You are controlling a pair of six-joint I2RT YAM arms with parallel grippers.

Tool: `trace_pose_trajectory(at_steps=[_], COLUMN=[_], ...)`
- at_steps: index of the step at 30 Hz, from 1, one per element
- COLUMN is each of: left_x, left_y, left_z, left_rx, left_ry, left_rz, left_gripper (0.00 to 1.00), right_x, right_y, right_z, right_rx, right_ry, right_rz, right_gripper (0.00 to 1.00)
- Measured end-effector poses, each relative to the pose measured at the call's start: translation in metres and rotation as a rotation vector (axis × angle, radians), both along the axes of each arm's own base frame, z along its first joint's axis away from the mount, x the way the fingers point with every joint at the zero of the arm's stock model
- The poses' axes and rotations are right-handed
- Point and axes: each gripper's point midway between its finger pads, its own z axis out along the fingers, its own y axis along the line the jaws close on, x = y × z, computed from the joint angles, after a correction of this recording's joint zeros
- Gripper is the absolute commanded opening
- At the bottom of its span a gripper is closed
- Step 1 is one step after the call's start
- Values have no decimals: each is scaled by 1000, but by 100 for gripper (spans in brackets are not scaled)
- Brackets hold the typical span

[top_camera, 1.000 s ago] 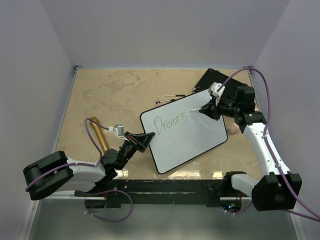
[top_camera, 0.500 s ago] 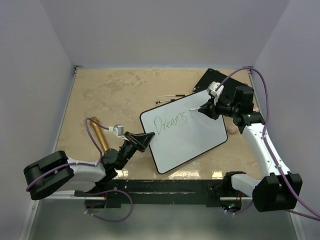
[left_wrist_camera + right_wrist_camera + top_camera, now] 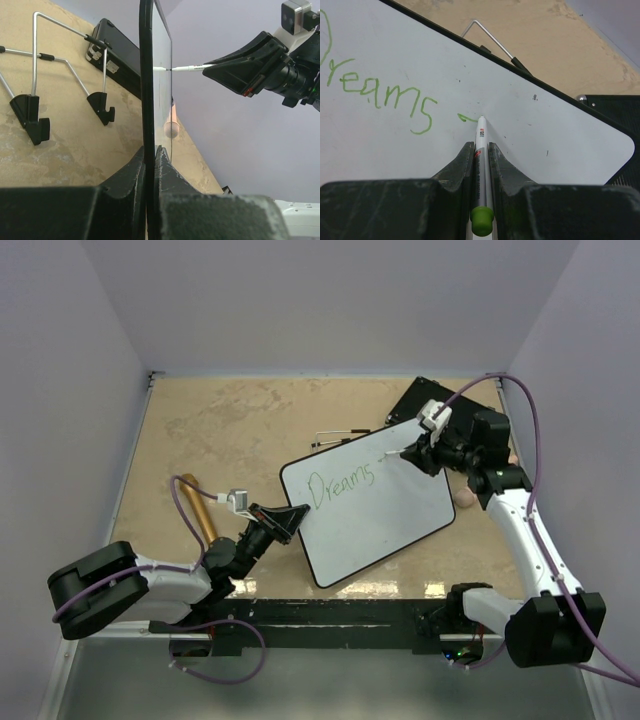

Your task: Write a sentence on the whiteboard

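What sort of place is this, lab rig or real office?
Most likely a lab test cell, not an office: tan table boxed in by plain white walls, left arm and right arm bolted at its near edge, whiteboard and marker as props.

left arm (image 3: 170,580) and right arm (image 3: 522,528): white shells, black joints, trailing purple cables (image 3: 183,505)

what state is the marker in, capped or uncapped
Uncapped: the marker's bare tip rests on the whiteboard at a short green stroke just past Dreams; the right pincer is shut on it.
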Motion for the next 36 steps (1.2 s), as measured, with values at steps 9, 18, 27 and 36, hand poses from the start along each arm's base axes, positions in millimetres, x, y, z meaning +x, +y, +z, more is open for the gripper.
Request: trace_pose_trajectory(at_steps=[9, 18, 27, 36], left_x=[-1, 0, 0, 0], left_y=[-1, -1, -1, -1], left_z=[-1, -2, -3, -3], left_rx=[5, 6, 3, 4], left_ry=[-2, 4, 8, 7], left_rz=[-8, -6, -4, -7], left_gripper=[0, 0, 0, 0], right_x=[1, 3, -10, -25], right_y=[4, 5, 2, -2], right_z=[11, 1, -11, -22], right_rx=[18, 11, -32, -75], right_ry=[-44, -18, 19, 61], right_rz=[23, 31, 56, 76], right_gripper=[0, 0, 0, 0])
